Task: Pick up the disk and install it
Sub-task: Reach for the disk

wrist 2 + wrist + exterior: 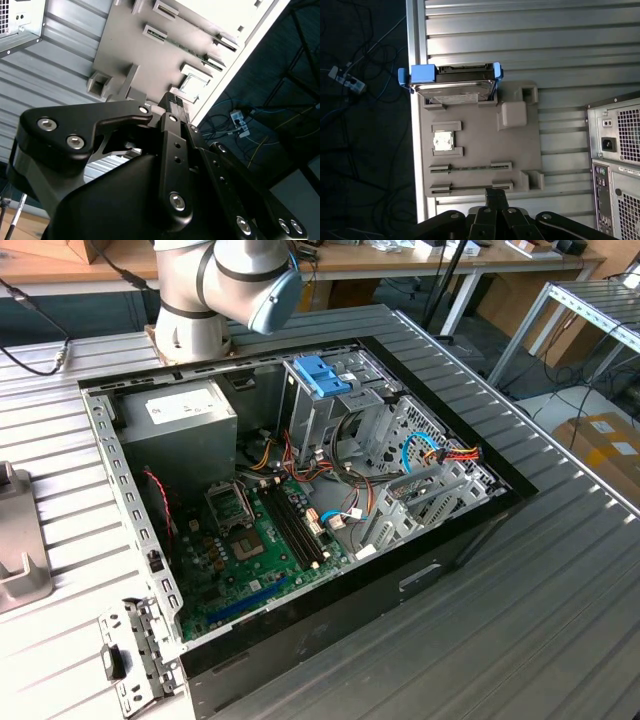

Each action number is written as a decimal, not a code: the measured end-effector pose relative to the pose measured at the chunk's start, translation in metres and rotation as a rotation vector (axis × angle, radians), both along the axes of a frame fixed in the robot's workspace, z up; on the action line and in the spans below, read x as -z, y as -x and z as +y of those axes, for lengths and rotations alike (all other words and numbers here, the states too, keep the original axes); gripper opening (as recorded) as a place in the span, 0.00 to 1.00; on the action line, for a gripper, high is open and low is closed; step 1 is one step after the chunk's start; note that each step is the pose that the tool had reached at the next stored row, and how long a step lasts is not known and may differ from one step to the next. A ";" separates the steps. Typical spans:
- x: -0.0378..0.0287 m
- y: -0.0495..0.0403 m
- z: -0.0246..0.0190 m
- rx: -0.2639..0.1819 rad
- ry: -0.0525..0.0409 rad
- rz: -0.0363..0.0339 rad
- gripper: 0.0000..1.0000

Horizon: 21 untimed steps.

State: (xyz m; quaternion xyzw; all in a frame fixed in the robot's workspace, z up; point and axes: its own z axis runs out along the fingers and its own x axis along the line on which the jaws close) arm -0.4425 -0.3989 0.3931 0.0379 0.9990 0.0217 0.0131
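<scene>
On the grey plate [480,150] sits the disk [454,86]. My gripper [496,193] hangs well apart, jaws pressed together, empty.

**Robotics laboratory or test workshop.** A robot arm [215,285] rises from a ribbed aluminium table [560,570]. On the table an opened desktop computer case [440,570] lies on its side, with the motherboard [250,550] and wiring [290,455] exposed. A grey moulded fixture tray [480,160] holds the disk [452,87] in a shaped recess. In the exterior view, wooden workbenches [400,260] line the background. A bare metal frame [590,315] and a cardboard box [605,445] stand beside the table. Loose cables [365,165] and a power strip [345,79] lie on the dark floor.
</scene>
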 end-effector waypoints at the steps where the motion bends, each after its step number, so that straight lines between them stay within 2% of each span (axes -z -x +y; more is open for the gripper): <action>1: 0.0000 0.0005 0.0000 0.000 0.0000 0.0000 0.10; 21: 0.0003 0.0139 0.0000 0.000 0.0000 0.0000 0.10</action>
